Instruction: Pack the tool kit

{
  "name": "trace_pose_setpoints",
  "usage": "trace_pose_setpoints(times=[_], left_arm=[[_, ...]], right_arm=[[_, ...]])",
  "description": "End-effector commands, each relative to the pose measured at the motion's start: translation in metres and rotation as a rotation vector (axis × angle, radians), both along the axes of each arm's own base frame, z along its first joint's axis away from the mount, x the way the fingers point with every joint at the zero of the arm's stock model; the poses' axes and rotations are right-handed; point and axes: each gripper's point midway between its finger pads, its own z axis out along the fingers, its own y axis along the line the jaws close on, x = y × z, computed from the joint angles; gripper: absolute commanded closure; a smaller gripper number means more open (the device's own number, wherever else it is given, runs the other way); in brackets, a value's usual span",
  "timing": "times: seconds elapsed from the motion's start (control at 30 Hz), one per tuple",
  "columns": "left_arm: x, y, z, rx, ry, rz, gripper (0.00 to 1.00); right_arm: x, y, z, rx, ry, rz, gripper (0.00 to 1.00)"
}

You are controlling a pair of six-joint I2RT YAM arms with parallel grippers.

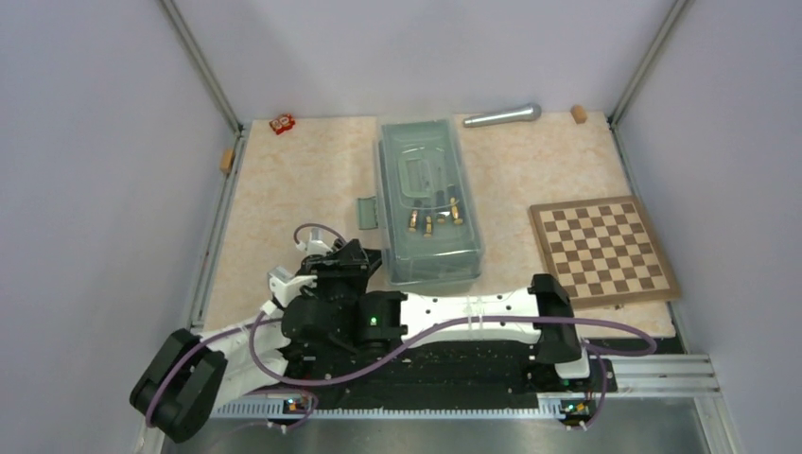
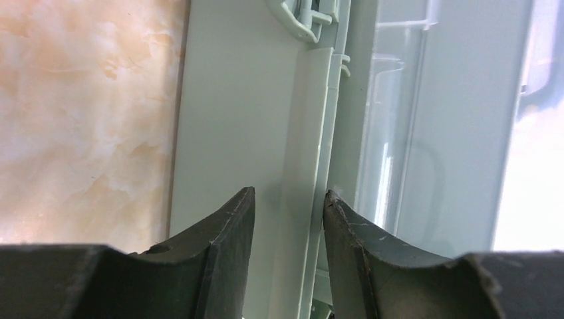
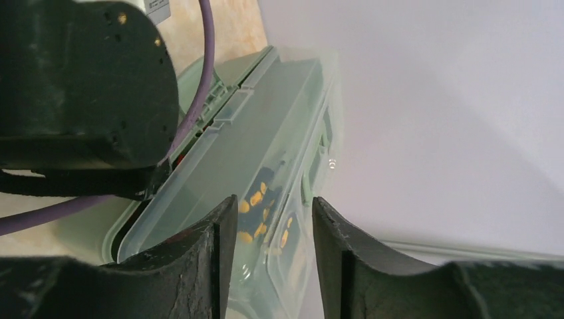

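The left tool [image 2: 286, 199] is narrowly parted and grips nothing. A ridge on the sage-green toolbox [image 2: 226, 100] side wall runs through the gap, at the box's 7 o'clock corner. The right tool [image 3: 274, 203] is also narrowly parted and empty, aimed at the translucent lid [image 3: 266, 126], with yellow-and-black handles [image 3: 256, 198] showing through it. The toolbox lies mid-desk [image 1: 284, 208], its long side running 12 to 6. A chessboard [image 1: 602, 249] sits at its 3 o'clock and a grey cylinder [image 1: 501, 116] at its 1 o'clock.
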Motion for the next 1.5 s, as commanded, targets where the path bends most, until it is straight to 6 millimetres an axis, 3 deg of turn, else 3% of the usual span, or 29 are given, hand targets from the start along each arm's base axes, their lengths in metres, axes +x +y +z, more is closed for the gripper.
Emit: trace_pose_setpoints(times=[0.0, 0.1, 0.27, 0.5, 0.63, 0.73, 0.93, 1.13, 1.37, 1.47], left_arm=[[0.004, 0.022, 0.007, 0.032, -0.033, 0.115, 0.53], [-0.001, 0.051, -0.013, 0.147, 0.040, 0.221, 0.53], [-0.006, 0.087, -0.009, 0.281, 0.034, 0.339, 0.54], [0.008, 0.082, 0.033, 0.401, -0.082, 0.263, 0.51], [0.029, 0.084, 0.041, 0.361, -0.081, 0.215, 0.49], [0.047, 0.097, 0.040, 0.284, -0.056, 0.212, 0.48], [0.082, 0.113, 0.061, 0.294, -0.091, 0.247, 0.46], [0.118, 0.131, 0.035, 0.101, 0.014, 0.215, 0.45], [0.143, 0.121, 0.016, -0.035, 0.042, 0.118, 0.44], [0.147, 0.117, 0.008, -0.040, 0.059, 0.094, 0.43]], right_arm=[[0.005, -0.007, 0.039, 0.241, 0.103, -0.005, 0.53], [0.015, -0.017, 0.049, 0.359, 0.192, -0.032, 0.50], [0.037, -0.041, 0.059, 0.553, 0.344, -0.066, 0.47], [0.094, -0.090, 0.065, 0.874, 0.521, -0.184, 0.41], [0.127, -0.112, 0.058, 1.008, 0.605, -0.226, 0.40], [0.146, -0.120, 0.059, 1.072, 0.623, -0.224, 0.40], [0.177, -0.129, 0.024, 1.099, 0.714, -0.269, 0.40], [0.191, -0.133, -0.012, 1.081, 0.757, -0.314, 0.43], [0.194, -0.128, -0.047, 1.037, 0.818, -0.332, 0.45], [0.194, -0.135, -0.064, 1.010, 0.827, -0.369, 0.44]])
